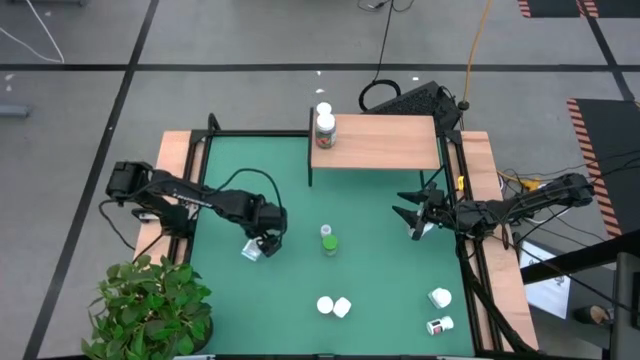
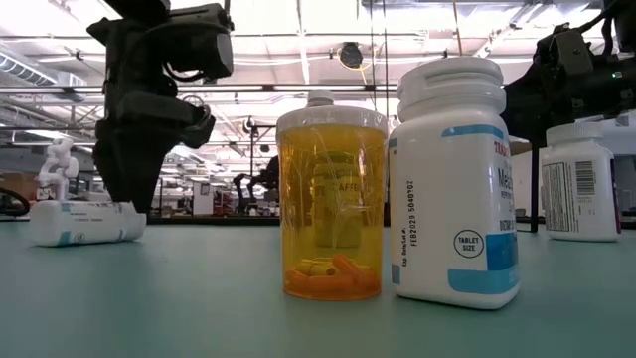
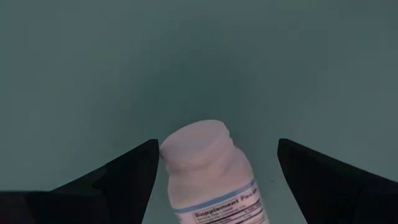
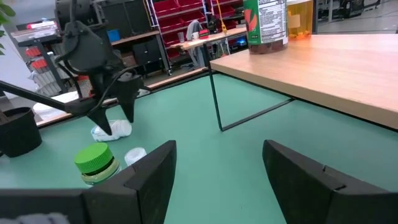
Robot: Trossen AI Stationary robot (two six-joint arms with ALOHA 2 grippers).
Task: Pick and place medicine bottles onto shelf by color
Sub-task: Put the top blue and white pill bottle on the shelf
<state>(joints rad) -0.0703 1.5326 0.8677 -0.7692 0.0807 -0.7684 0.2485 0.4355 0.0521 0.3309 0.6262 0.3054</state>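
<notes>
1. The left gripper (image 1: 262,243) is low over the green table (image 1: 380,290), on the left side. Its jaws are wide open.
2. A white bottle with a blue label (image 3: 208,174) lies on its side on the table, right between the left gripper's two fingers (image 3: 118,177). Its white cap points away from the wrist. It sits closer to one finger than the other. The fingers are not squeezing it.
3. From low down, this same bottle (image 2: 84,221) lies flat under the dark left arm.
4. The right gripper (image 1: 418,214) is on the right side of the table, just in front of the shelf (image 1: 385,142). Its jaws are open and hold nothing.
5. The shelf is a wooden board on thin black legs at the far side of the table. Two bottles stand at its left end: a red and green one (image 1: 325,131) and another just behind it (image 1: 323,110).
6. A bottle with a green cap (image 1: 328,240) stands in the middle of the table, between the two grippers. It is near the left gripper and not touching it.
7. Two white-capped bottles (image 1: 334,306) stand side by side near the front edge. From low down, one is orange (image 2: 331,204) with pills inside, and one is white with a blue label (image 2: 455,179).
8. Two more white bottles (image 1: 440,311) sit at the front right corner.
9. A green plant (image 1: 150,305) sits at the front left corner.
</notes>
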